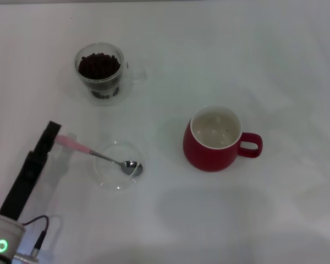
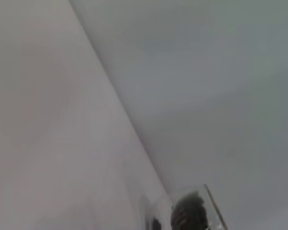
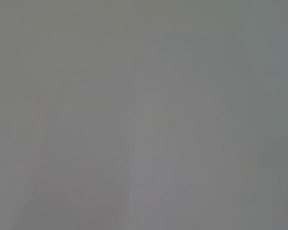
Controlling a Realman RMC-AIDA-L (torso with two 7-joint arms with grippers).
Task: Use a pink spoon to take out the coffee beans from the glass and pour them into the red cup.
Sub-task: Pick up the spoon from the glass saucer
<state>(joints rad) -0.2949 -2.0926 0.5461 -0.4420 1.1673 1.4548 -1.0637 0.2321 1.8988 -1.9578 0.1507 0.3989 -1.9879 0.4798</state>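
Observation:
The glass (image 1: 100, 71) stands at the back left, filled with dark coffee beans (image 1: 99, 65); the left wrist view catches its rim and the coffee beans (image 2: 189, 213) too. The pink spoon (image 1: 96, 155) lies with its shiny bowl on a flat clear saucer (image 1: 116, 165) and its pink handle pointing left. My left gripper (image 1: 52, 132) reaches in from the lower left, its black tip meeting the end of that handle. The red cup (image 1: 212, 149) sits right of centre, cream inside, with nothing in it, handle to the right. My right gripper is out of view.
Everything stands on a plain white table (image 1: 209, 220). The saucer lies between the glass and the table's near side, left of the red cup. The right wrist view shows only a flat grey surface.

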